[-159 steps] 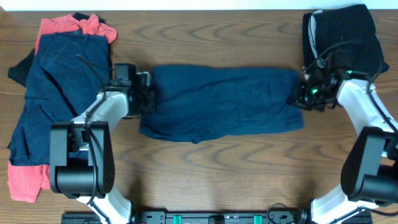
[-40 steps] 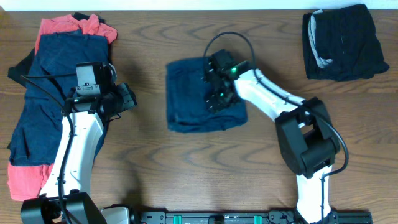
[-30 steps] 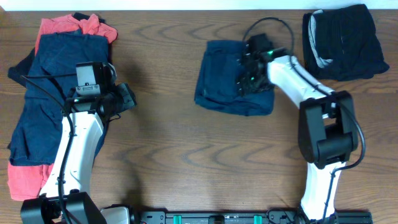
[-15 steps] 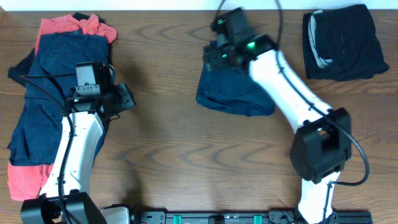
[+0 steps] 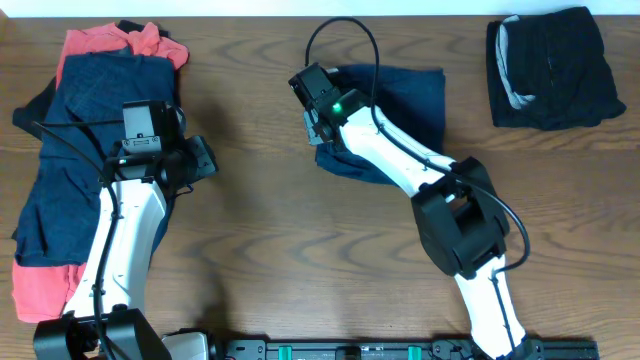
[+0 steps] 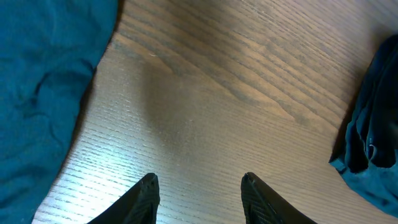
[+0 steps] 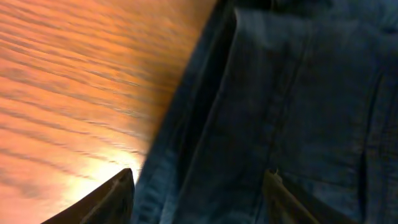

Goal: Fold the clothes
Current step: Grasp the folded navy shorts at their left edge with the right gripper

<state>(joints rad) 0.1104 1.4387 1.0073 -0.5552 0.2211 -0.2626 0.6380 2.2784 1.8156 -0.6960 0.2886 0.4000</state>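
The table (image 5: 260,230) is brown wood with wavy dark lines. The folded shorts (image 5: 415,95) are dark blue. The pile (image 5: 80,160) on the left is dark blue with pinky-red bits. The folded clothes (image 5: 555,70) are black with grey inside. The left arm (image 5: 125,230) and right arm (image 5: 400,160) are white and black.

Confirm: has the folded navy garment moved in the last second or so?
Yes. The folded navy garment slid right and slightly away from the robot's base, ending nearer the black folded pile, which stayed put.

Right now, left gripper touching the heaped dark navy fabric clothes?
Apart. Left wrist view: left gripper hangs open over bare wooden table, wood showing between its fingers and the dark navy fabric clothes.
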